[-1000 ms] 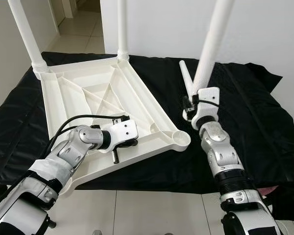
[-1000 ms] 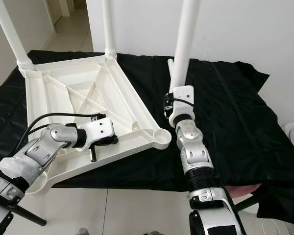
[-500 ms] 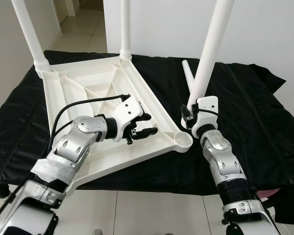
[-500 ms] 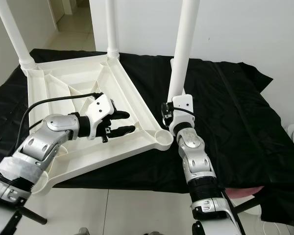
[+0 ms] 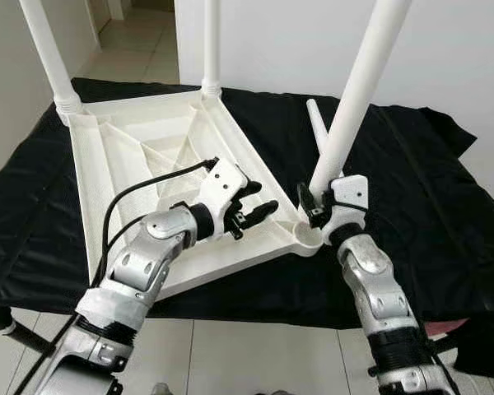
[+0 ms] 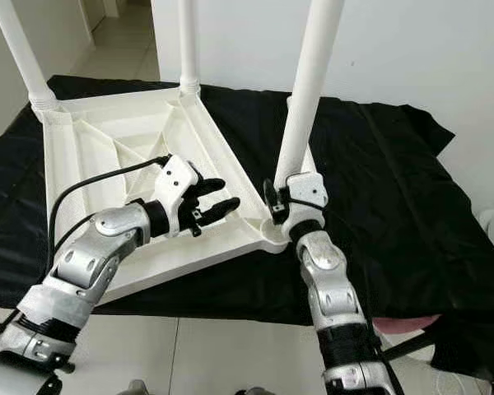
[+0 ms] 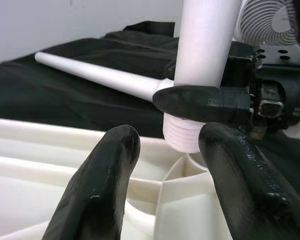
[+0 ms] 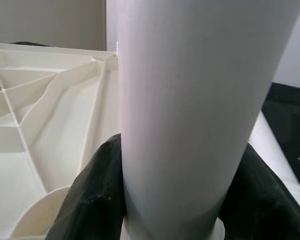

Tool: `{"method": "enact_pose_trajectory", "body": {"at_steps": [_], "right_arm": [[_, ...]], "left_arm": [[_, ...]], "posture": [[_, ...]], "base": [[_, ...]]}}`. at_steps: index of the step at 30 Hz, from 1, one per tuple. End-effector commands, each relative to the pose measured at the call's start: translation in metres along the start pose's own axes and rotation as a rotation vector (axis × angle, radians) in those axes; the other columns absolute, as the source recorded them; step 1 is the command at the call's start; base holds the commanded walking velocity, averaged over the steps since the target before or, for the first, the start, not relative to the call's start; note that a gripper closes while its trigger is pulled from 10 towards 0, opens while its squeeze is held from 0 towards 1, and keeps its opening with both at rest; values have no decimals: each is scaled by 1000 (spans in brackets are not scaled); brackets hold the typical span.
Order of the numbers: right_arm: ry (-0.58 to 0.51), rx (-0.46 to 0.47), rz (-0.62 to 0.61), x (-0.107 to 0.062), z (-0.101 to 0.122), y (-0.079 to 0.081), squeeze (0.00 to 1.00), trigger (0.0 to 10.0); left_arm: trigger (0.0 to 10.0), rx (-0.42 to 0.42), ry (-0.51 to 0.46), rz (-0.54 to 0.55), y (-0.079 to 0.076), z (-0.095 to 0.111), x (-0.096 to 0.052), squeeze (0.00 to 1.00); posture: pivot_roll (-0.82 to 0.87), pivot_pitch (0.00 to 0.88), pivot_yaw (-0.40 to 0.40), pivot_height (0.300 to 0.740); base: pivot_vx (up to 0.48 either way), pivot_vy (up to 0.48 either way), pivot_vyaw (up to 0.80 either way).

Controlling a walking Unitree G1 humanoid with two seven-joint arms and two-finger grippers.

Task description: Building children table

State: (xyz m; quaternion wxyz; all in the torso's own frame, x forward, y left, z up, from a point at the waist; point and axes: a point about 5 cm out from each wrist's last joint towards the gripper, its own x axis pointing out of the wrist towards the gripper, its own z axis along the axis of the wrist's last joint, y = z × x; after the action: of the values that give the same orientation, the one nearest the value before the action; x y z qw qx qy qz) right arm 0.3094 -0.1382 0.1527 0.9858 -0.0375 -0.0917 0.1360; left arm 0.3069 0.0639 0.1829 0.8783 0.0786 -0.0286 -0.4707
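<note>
Since a second ago the right end effector (image 5: pixel 313 201) has carried its leg (image 5: pixel 356 99) from beside the tabletop to the near corner socket (image 5: pixel 306 238), so the threaded end now hangs just above the hole; seating and screwing it looks like the next step. The left end effector (image 5: pixel 255 209) has lifted off the tabletop (image 5: pixel 140 156) and turned toward that corner, fingers (image 7: pixel 102 185) spread wide and holding nothing, just short of the leg's thread. The right fingers (image 8: pixel 92 202) are clamped around the leg, forearm raised, leg tilted slightly. Two legs already stand in the far corners; a fourth leg (image 5: pixel 317 127) lies on the black cloth (image 5: pixel 428 197) covering the table.
</note>
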Motion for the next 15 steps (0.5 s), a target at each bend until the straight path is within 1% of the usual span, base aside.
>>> {"method": "enact_pose_trajectory", "body": {"at_steps": [1,2,4,5,8,15], "right_arm": [[-28,19,5,-3,3,-1,0,10000],[-28,19,5,-3,3,-1,0,10000],[-27,33,5,-6,0,-2,0,10000],[-27,33,5,-6,0,-2,0,10000],[-6,28,-4,-8,-6,-5,0,10000],[-1,34,-13,-8,-8,-8,0,10000]], "left_arm": [[10000,-9,20,43,-2,-4,0,0],[10000,-9,20,43,-2,-4,0,0],[10000,-1,41,14,-11,-10,-3,0],[10000,-1,41,14,-11,-10,-3,0],[10000,13,62,-12,-21,-15,-6,0],[10000,33,74,-2,-28,-21,-7,0]], "posture": [[30,40,-73,740],[30,40,-73,740],[32,41,-71,740],[32,41,-71,740],[34,39,-68,740],[33,38,-68,740]], "base": [[0,0,0],[0,0,0],[0,0,0],[0,0,0],[0,0,0],[0,0,0]]}}
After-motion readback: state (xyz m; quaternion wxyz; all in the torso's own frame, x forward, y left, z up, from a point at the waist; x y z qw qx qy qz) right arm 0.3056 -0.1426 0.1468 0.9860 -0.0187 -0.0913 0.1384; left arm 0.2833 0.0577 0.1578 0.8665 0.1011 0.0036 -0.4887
